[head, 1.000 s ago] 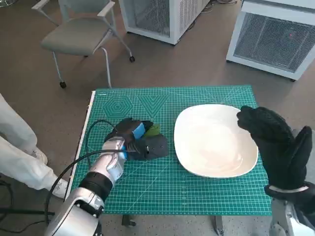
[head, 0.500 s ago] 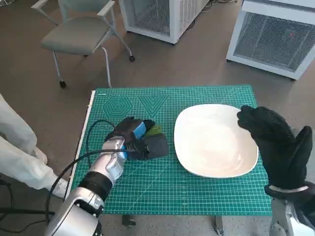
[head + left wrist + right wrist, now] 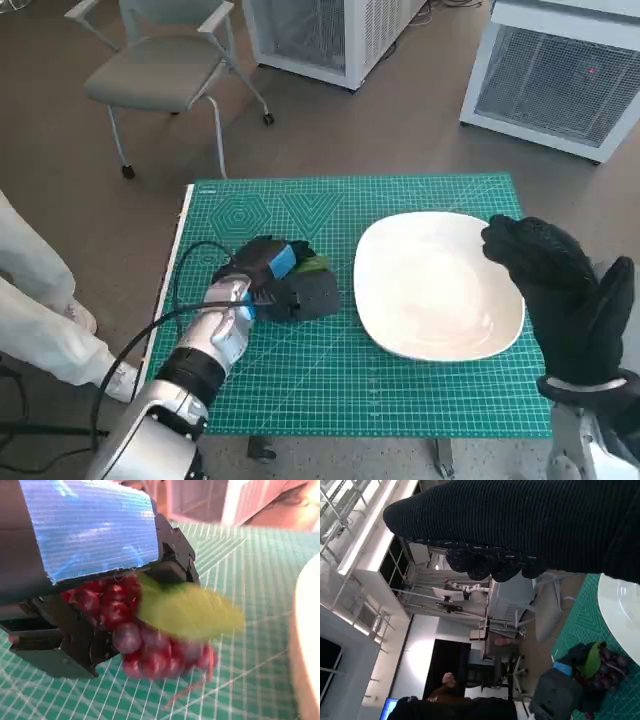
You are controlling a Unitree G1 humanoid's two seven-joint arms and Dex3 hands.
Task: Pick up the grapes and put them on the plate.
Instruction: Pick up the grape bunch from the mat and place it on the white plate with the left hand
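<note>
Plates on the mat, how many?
1. A single white plate lies on the green cutting mat, on the robot's right half, beside the grapes held in the left robot hand. Nothing on it.

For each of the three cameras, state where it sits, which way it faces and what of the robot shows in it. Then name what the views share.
Head view: on the head, facing steeply down at the green mat; both forearms, left hand, right hand.
Left wrist view: behind the left hand, facing the grapes it grips.
Right wrist view: behind the right hand, turned, facing across the table into the room.
Shared: all three show grapes, plate and mat.
</note>
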